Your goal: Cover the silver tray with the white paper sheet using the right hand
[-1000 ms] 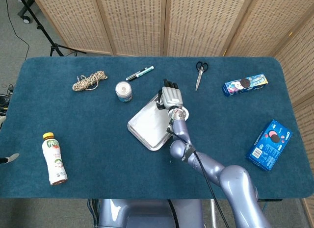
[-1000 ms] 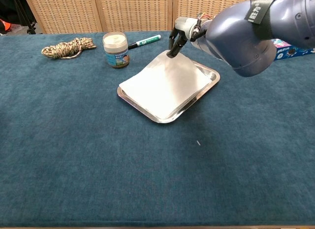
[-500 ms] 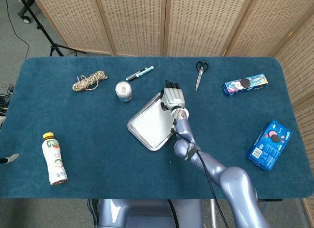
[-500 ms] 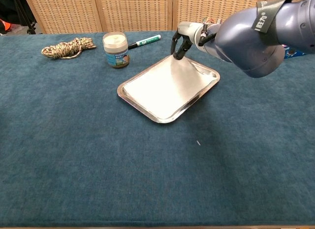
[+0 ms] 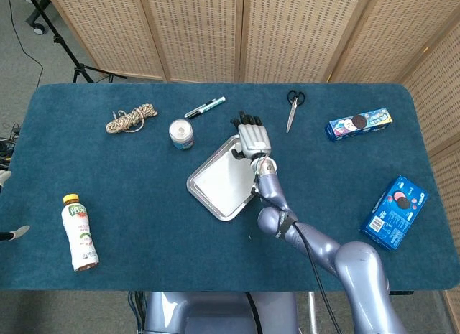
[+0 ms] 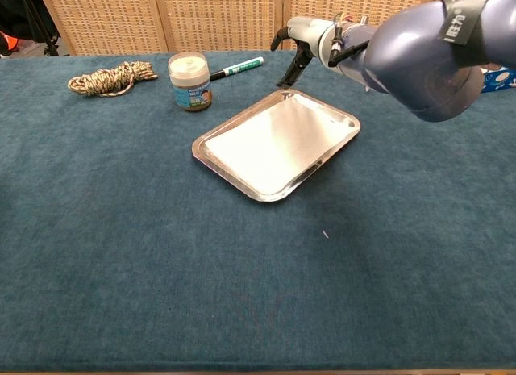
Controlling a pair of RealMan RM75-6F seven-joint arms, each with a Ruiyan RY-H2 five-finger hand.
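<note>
Right-hand fingers (image 6: 297, 67) are hanging apart, tips pointing down, over the far corner of the silver tray (image 6: 267, 196). They are gripping nothing and, as far as the chest view shows, are just clear of the rim. The right hand (image 6: 310, 36) is hovering palm-down above that corner, its forearm reaching in from the tabletop's right side.

The white paper sheet (image 6: 270, 137) is lying inside the tray and filling the floor almost to the rim. A slight ripple is showing toward the tray's right corner. From overhead the sheet (image 5: 221, 179) is hard to tell from the metal. The tray (image 5: 190, 183) is sitting diagonally near the middle of the tabletop, a little toward the far edge.

Step in hand, as judged: letting go and clearing away, with the cover essentially laid. To do it well, the hand should be rising straight up before it swings back, since a sideways sweep could catch the light sheet and drag its far corner off the tray. The rippled area may merit a soft press with flat fingertips.

A jar (image 6: 190, 81) and a marker (image 6: 238, 67) are lying nearby toward the far edge, with a rope coil (image 6: 111, 77) further left. A low exit that way risks knocking them.
</note>
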